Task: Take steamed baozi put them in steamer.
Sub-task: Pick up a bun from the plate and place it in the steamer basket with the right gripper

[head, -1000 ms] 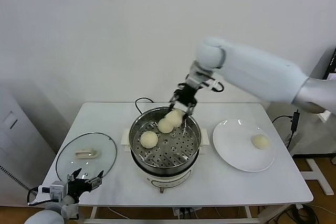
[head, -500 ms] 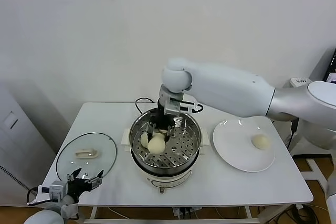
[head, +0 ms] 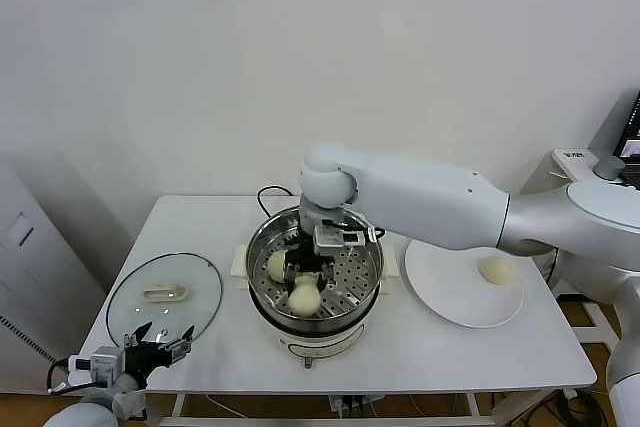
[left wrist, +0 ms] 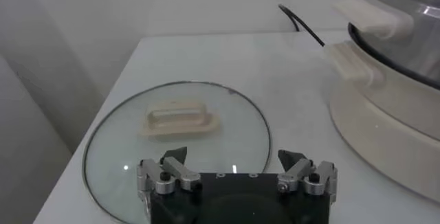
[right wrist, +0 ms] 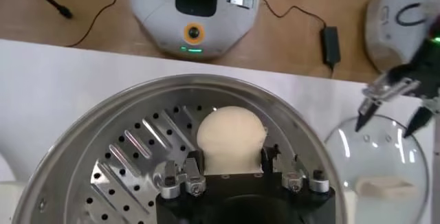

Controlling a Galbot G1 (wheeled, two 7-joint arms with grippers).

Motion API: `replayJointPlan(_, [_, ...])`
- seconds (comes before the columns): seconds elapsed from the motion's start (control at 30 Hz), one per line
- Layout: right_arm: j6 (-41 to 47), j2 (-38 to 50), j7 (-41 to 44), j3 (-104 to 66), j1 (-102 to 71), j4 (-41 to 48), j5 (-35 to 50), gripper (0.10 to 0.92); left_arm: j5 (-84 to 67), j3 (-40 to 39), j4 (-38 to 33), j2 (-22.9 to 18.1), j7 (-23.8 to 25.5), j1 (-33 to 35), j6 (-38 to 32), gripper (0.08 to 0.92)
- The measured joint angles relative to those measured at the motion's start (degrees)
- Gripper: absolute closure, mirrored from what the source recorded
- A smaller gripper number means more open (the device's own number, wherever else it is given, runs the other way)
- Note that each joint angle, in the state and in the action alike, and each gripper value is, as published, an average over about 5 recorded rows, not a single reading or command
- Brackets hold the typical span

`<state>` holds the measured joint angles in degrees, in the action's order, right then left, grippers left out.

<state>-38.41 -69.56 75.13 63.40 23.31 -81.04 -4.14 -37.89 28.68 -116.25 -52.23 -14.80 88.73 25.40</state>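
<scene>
Since a second earlier, the right gripper [head: 305, 287] had swung from the steamer's [head: 262, 292] far rim down to its near side, pinching one baozi [head: 304, 299] just above the perforated tray. Nearest, the left gripper [head: 158, 335] hung spread over the glass lid [head: 132, 287]. Three buns showed: the held one, another [head: 277, 266] behind it in the steamer, one [head: 496, 269] on the plate [head: 440, 287].

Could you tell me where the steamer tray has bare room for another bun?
Inside the steamer, the perforated tray is bare on the plate side. The lid side is crowded: one baozi sits there, and the right gripper grips another at the near rim.
</scene>
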Motion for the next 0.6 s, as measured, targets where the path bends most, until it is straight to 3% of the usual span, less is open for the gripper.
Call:
replayJointPlan(0.17, [-0.01, 0.31, -0.12, -0.11, -1.08, -0.67, -1.93, 0.461, -0.01, 0.25, -0.05, -0.01, 0.01, 0.39, -0.16, 0.177])
replayJointPlan(0.43, [0.39, 0.6, -0.12, -0.91, -1.53, -0.84, -3.76, 0.237, -0.01, 0.55, -0.05, 0.01, 0.07, 0.76, -0.36, 0.177])
replayJointPlan(0.6, [1.25, 1.2, 0.57, -2.62, -0.42, 0.49, -3.64, 0.204, -0.02, 0.69, -0.12, 0.08, 0.07, 0.7, -0.36, 0.177])
